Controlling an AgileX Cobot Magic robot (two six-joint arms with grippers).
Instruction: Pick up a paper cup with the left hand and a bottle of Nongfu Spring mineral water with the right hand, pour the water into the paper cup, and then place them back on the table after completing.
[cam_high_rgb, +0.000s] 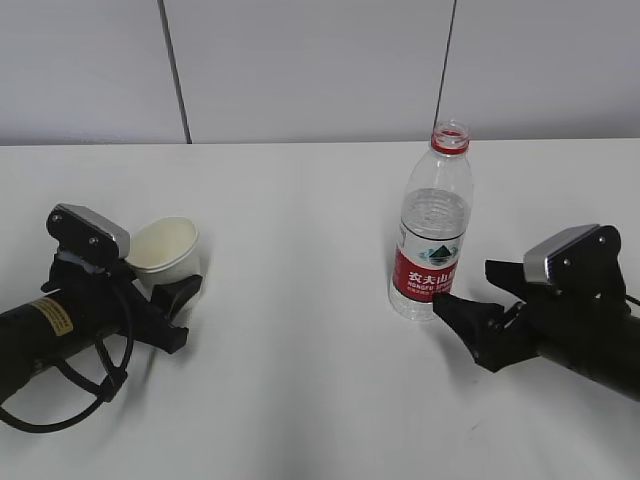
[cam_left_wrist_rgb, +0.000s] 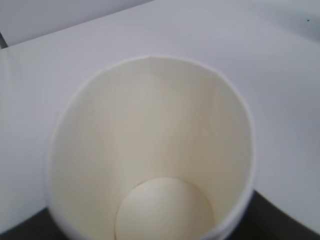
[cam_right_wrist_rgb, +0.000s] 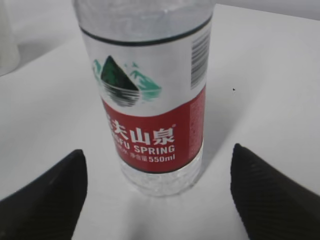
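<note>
Both grippers sit low on the white table (cam_high_rgb: 300, 400), and the pouring job looks barely begun. On the left, the left hand (cam_high_rgb: 172, 300) has its jaws around a paper cup (cam_high_rgb: 165, 250), which leans toward the gripper; the exterior view shows one black finger at the cup's near side. The left wrist view looks straight into the cup (cam_left_wrist_rgb: 150, 150), dry and empty inside, with dark finger edges at the bottom corners. The jaws already press the cup wall.

On the right, the right hand (cam_high_rgb: 470, 325) is spread wide, its two black fingers (cam_right_wrist_rgb: 45, 200) standing apart on either side of the water bottle (cam_right_wrist_rgb: 150, 100) without touching it. The bottle (cam_high_rgb: 432, 230) stands upright on the table, cap off, red ring at its open neck, red label facing the gripper. Clear water (cam_high_rgb: 436, 215) appears to fill it up to the shoulder.

Judged from this, neither object is lifted. Still ahead: closing on the bottle, raising both, tipping water into the cup, and setting both back down.
</note>
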